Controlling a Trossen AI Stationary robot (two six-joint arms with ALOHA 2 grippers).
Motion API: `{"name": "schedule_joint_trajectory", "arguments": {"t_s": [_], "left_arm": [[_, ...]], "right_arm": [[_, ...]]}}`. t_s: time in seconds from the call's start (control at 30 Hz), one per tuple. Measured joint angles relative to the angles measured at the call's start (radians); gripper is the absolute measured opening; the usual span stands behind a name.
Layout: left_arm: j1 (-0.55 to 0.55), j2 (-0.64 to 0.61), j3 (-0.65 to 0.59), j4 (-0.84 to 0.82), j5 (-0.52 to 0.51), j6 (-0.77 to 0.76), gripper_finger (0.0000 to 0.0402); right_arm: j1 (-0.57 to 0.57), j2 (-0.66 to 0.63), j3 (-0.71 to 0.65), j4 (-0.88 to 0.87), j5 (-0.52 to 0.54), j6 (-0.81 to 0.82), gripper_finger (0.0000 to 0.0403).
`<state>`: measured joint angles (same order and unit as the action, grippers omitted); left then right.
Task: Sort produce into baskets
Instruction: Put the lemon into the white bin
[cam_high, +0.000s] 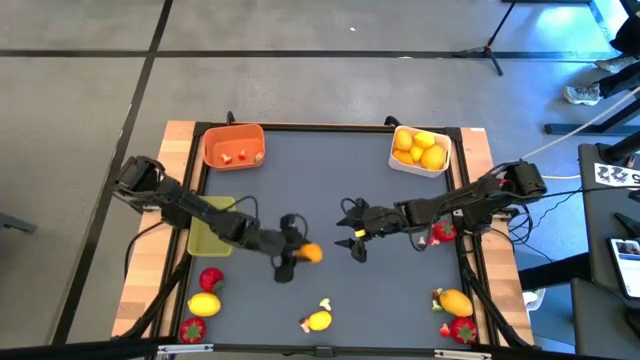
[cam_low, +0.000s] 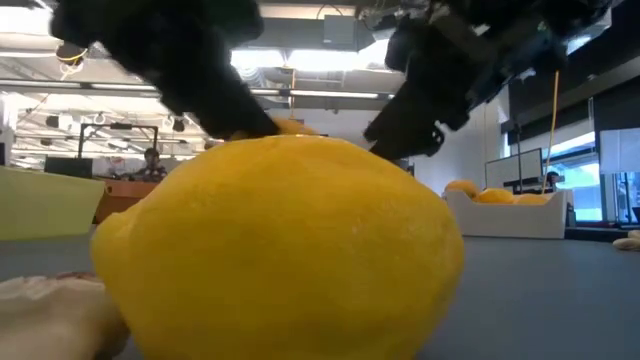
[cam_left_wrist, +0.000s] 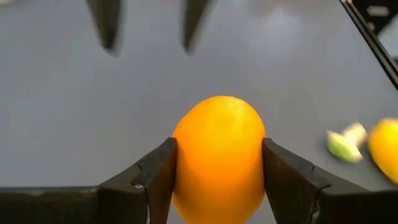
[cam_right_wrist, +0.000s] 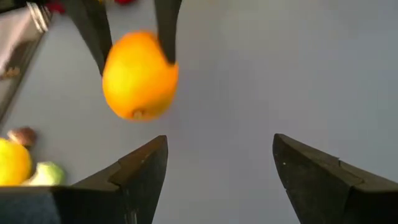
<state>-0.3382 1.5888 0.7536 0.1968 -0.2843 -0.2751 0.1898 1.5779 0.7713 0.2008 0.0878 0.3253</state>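
Note:
My left gripper (cam_high: 296, 254) is at the table's middle, shut on a round orange citrus fruit (cam_left_wrist: 219, 155). My right gripper (cam_high: 352, 232) stands open just to its right, facing it, with nothing between its fingers (cam_right_wrist: 143, 168). The orange basket (cam_high: 233, 132) at the far left holds tiny bits. The white basket (cam_high: 396, 158) at the far right holds yellow citrus. The yellow-green basket (cam_high: 205, 240) lies under my left arm. Strawberries (cam_high: 211, 278) and lemons (cam_high: 204, 305) rest on the table near its front edge. My left gripper pinches the orange fruit between its two fingers, one on each of its opposite sides (cam_left_wrist: 180, 162). The fingers (cam_left_wrist: 155, 177) come slanting down from the table's left. The fruit (cam_right_wrist: 140, 74) hangs between the fingertips, lifted clear of the table.
A lemon (cam_high: 318, 320) with a pale bit (cam_high: 325, 303) lies at the front middle and fills the low view (cam_low: 280, 250). Another citrus (cam_high: 455, 301) and a strawberry (cam_high: 462, 329) lie at the front right. One strawberry (cam_high: 443, 231) lies under my right arm.

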Motion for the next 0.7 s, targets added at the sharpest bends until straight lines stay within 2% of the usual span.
{"name": "schedule_joint_trajectory", "arguments": {"t_s": [0.2, 0.37, 0.7], "left_arm": [[0.039, 0.0, 0.0, 0.044, 0.0, 0.013, 0.02], [0.051, 0.0, 0.0, 0.109, -0.026, -0.01, 0.02], [0.07, 0.0, 0.0, 0.195, -0.028, -0.034, 0.02]], "right_arm": [[0.014, 0.041, -0.001, 0.107, -0.04, -0.006, 0.0289], [0.029, 0.041, 0.0, 0.122, -0.054, -0.016, 0.0289], [0.026, 0.042, 0.0, 0.198, -0.026, -0.036, 0.0289]]}}
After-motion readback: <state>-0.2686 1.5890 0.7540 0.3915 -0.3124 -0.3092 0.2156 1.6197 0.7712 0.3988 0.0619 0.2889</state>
